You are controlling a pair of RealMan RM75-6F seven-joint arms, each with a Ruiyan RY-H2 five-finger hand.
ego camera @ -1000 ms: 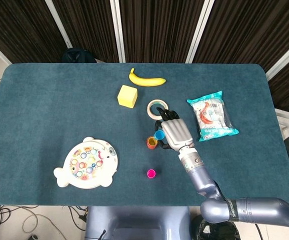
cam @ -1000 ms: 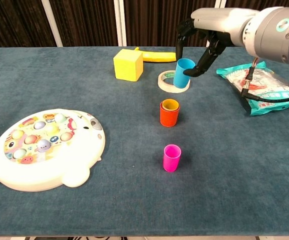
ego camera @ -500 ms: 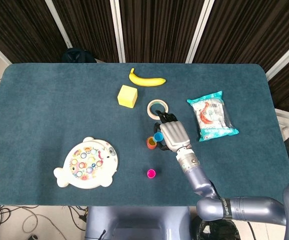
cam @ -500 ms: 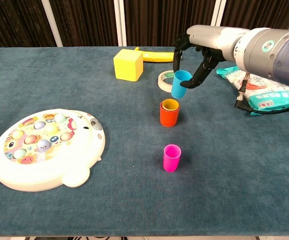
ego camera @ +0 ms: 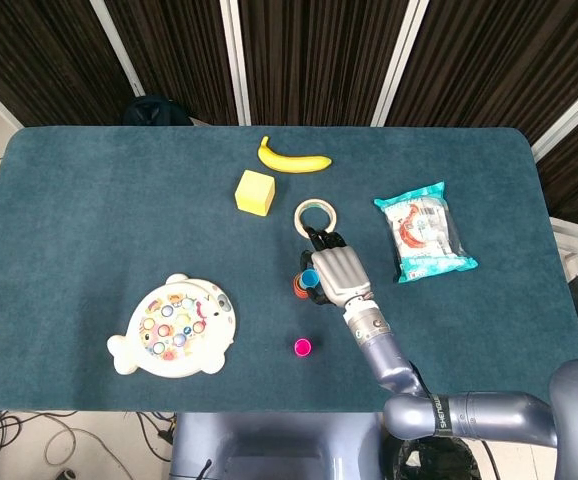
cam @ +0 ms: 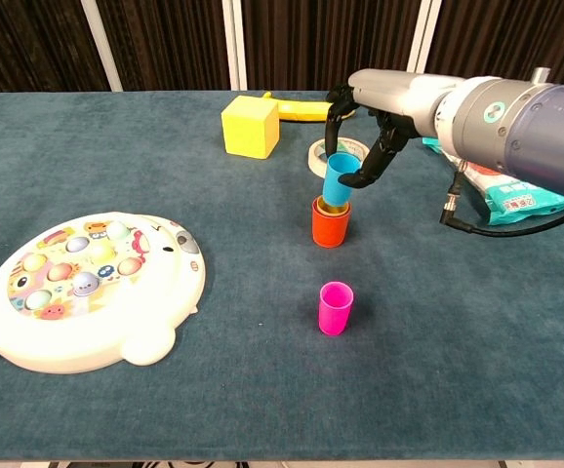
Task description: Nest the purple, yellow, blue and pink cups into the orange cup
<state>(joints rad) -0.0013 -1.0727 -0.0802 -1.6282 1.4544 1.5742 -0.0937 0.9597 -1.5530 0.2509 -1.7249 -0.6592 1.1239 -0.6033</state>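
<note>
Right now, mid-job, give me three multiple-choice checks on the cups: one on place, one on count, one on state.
1. Where is the small blue plastic cup?
A. Directly over the orange plastic cup
B. On the tape ring
C. Beside the banana

2. How many cups stand alone, away from the stack?
A. None
B. One
C. Three

3. What is the right hand doing?
A. Hanging free
B. Pressing the yellow block
C. Holding the blue cup

Answers: 1 A, its base sits at the orange cup's mouth; 2 B, only the small pink plastic cup; 3 C, fingers grip its sides.
</note>
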